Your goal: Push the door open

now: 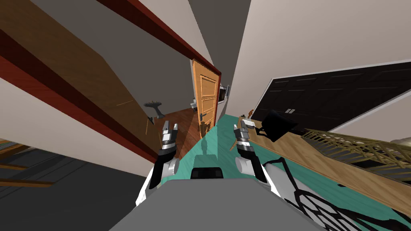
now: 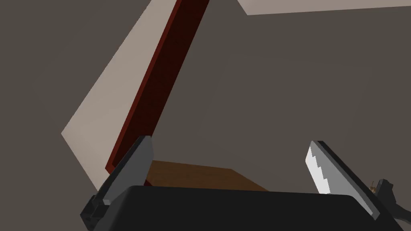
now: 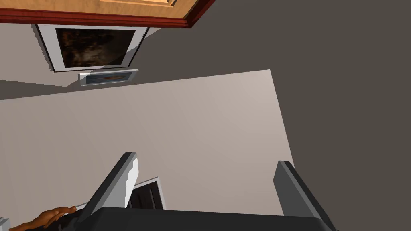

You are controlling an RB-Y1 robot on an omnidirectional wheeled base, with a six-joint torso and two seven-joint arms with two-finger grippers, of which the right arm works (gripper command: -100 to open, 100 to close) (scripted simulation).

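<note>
A brown wooden door [image 1: 80, 76] stands along my left, set in a dark red frame [image 1: 60, 98], with a dark lever handle [image 1: 154, 105] near its far edge. My left gripper [image 1: 170, 128] is held up just right of that edge and below the handle, apart from it. Its fingers are open with nothing between them. In the left wrist view the left gripper [image 2: 230, 164] faces the red frame [image 2: 160, 80] and a strip of brown door [image 2: 192, 176]. My right gripper [image 1: 241, 127] is raised over the teal floor, open and empty [image 3: 206, 180].
An orange panelled door [image 1: 205, 96] stands ajar at the far side of the red-framed doorway. A black double door [image 1: 333, 96] is in the right wall. A wooden bench [image 1: 281, 148] with a black object [image 1: 277, 125] runs along that wall. Teal floor [image 1: 212, 140] lies ahead.
</note>
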